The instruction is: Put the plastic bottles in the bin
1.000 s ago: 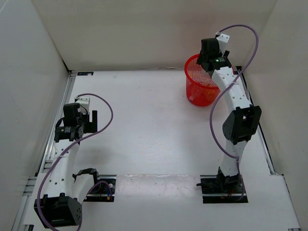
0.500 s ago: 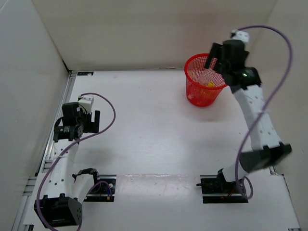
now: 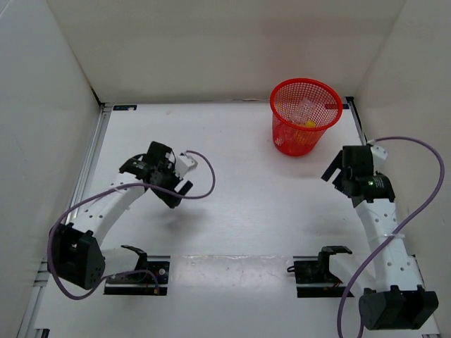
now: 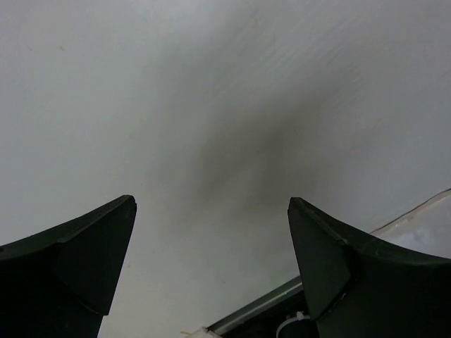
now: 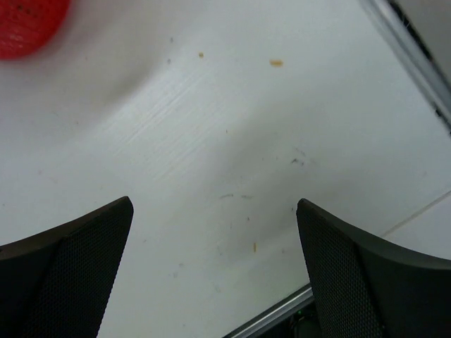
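Observation:
The red mesh bin [image 3: 287, 137] stands at the far right of the table; its red base edge [image 5: 25, 28] shows in the top left corner of the right wrist view. Inside it lie pale plastic bottles [image 3: 306, 113], one with a yellow part, blurred by the mesh. My right gripper [image 3: 347, 166] [image 5: 213, 205] hangs open over bare table, near and to the right of the bin. My left gripper [image 3: 165, 184] [image 4: 211, 204] is open and empty over the left-middle of the table. No bottle lies on the table.
White walls enclose the table on three sides. A metal rail [image 5: 416, 49] runs along the right edge. The arm bases [image 3: 320, 271] sit at the near edge, and purple cables [image 3: 423, 183] loop from both arms.
My right arm has drawn back from over the bin toward the near right, and its jaws have opened. A yellow-marked bottle now shows in the bin. My left arm swung from the left edge inward.

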Robot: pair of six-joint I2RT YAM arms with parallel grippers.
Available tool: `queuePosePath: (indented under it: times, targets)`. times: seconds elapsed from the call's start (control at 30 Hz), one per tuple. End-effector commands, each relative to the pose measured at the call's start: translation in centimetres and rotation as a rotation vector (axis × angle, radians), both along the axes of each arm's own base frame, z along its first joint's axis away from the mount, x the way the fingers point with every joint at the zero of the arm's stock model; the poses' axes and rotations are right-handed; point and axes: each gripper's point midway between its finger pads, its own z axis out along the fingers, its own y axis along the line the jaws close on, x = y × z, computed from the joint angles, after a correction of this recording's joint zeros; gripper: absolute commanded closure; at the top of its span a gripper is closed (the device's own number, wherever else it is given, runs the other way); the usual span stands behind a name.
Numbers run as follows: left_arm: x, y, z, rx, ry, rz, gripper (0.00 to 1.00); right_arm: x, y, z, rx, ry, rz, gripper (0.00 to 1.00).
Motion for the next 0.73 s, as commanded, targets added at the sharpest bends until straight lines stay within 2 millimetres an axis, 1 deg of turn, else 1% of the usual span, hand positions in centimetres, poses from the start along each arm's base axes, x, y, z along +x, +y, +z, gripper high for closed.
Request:
queuePosePath:
  times: [0.0,0.03,0.07,0.1,0.13,0.17,0.23,0.27,0.3,0.37,0.4,0.5,0.7]
  targets:
    - [-0.9,1.6,-0.7,0.08,-0.033,0.035,0.0,-1.9,1.1,-1.2,0.113,-0.035,-0.059,0.0]
    - [-0.9,1.8,-0.8,0.087,-0.044,0.041,0.0,-2.2,1.5,-2.2,0.136,-0.061,-0.041,0.0]
    - [-1.1,1.8,-0.8,0.082,-0.046,0.05,0.0,-2.3,1.7,-2.6,0.151,-0.082,-0.041,0.0]
    - [-1.4,1.9,-0.9,0.078,-0.045,0.059,0.0,-2.6,1.7,-2.3,0.165,-0.13,-0.049,0.0]
    - [-1.4,1.9,-0.9,0.077,-0.045,0.059,0.0,-2.9,1.7,-3.3,0.172,-0.129,-0.058,0.0]
    - [-1.5,1.7,-0.7,0.06,-0.049,0.062,0.0,-3.0,1.3,-2.9,0.163,-0.171,-0.077,0.0]
    - [-1.6,1.5,-0.5,0.043,-0.051,0.068,0.0,-3.2,1.3,-2.9,0.165,-0.183,-0.077,0.0]
    - [-1.7,1.3,-0.5,0.034,-0.047,0.063,0.0,-3.3,1.2,-3.2,0.157,-0.175,-0.083,0.0]
    - [-1.4,1.2,-0.1,0.029,-0.058,0.063,0.0,-3.3,1.2,-3.2,0.157,-0.175,-0.083,0.0]
    - [-1.4,1.0,-0.1,0.021,-0.055,0.059,0.0,-3.3,1.1,-3.2,0.15,-0.172,-0.076,0.0]
    - [-1.2,0.9,0.3,0.013,-0.064,0.067,0.0,-3.2,1.1,-2.9,0.151,-0.181,-0.075,0.0]
    - [-1.0,0.3,0.6,-0.013,-0.059,0.067,0.0,-3.1,1.1,-3.2,0.149,-0.161,-0.077,0.0]
    - [-1.0,0.3,0.4,-0.009,-0.05,0.067,0.0,-3.1,1.3,-3.0,0.164,-0.174,-0.077,0.0]
